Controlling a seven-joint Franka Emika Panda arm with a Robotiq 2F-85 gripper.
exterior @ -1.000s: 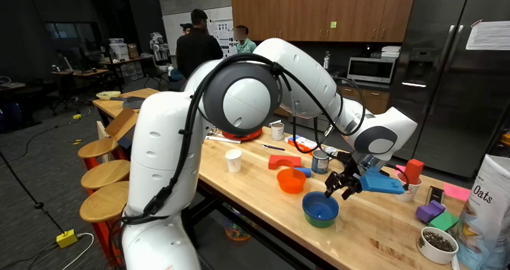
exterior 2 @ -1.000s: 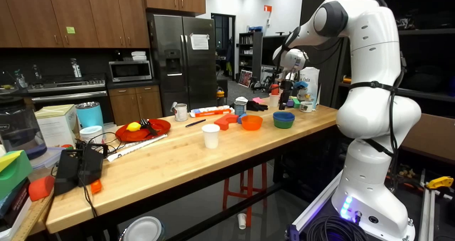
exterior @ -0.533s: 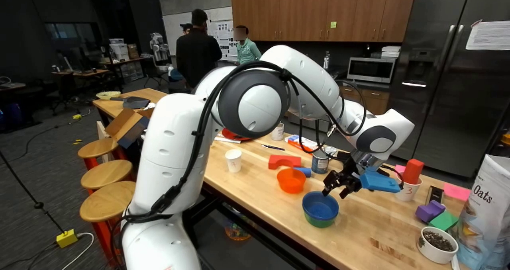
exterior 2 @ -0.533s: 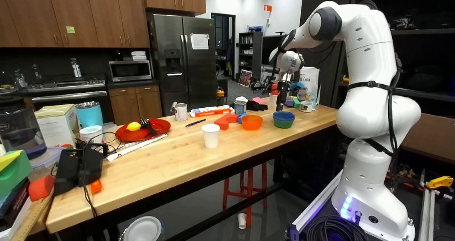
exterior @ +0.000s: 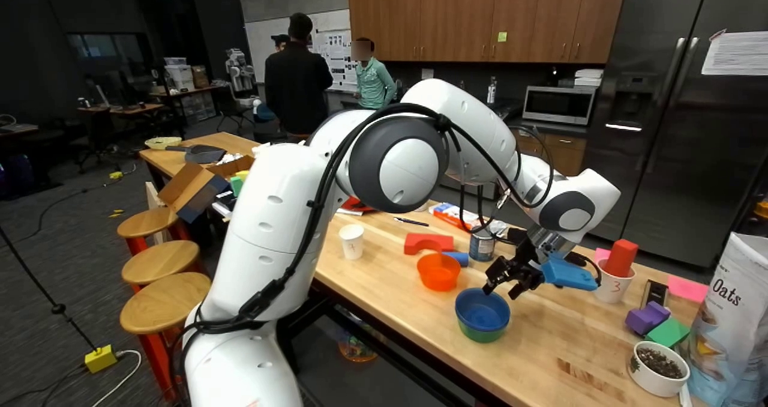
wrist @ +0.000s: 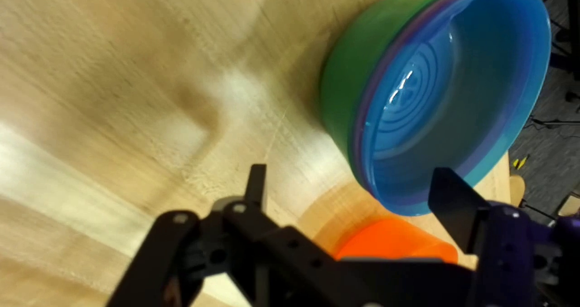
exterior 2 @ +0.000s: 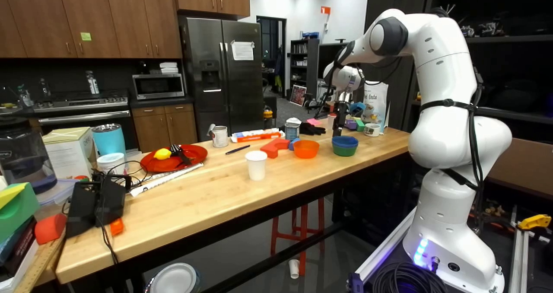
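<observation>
My gripper (exterior: pixel 500 293) hangs over the wooden table with its jaws wide apart and nothing between them. Nearest is a stack of bowls: a blue bowl (exterior: pixel 482 311) nested in a green bowl (exterior: pixel 482 335), with a purple rim between them in the wrist view. There the right finger (wrist: pixel 453 203) overlaps the rim of the blue bowl (wrist: pixel 408 94); whether it touches I cannot tell. The left finger (wrist: pixel 257 182) is over bare wood. An orange bowl (wrist: pixel 394 241), partly hidden by the gripper (wrist: pixel 350 171), lies beyond. In an exterior view the gripper (exterior 2: pixel 337 133) is just behind the stack.
A red arch block (exterior: pixel 428 243), blue cylinder (exterior: pixel 459 259), can (exterior: pixel 482 245) and paper cup (exterior: pixel 351 242) stand nearby. Cup 3 (exterior: pixel 613 287) holds a red block (exterior: pixel 620 257). Purple (exterior: pixel 647 318) and green blocks (exterior: pixel 668 333), a white bowl (exterior: pixel 659 369) and an oats bag (exterior: pixel 723 323) are at one end.
The upper arm has leaned lower, and the gripper has shifted slightly to the left in both exterior views. The bowls and other table objects have stayed where they were.
</observation>
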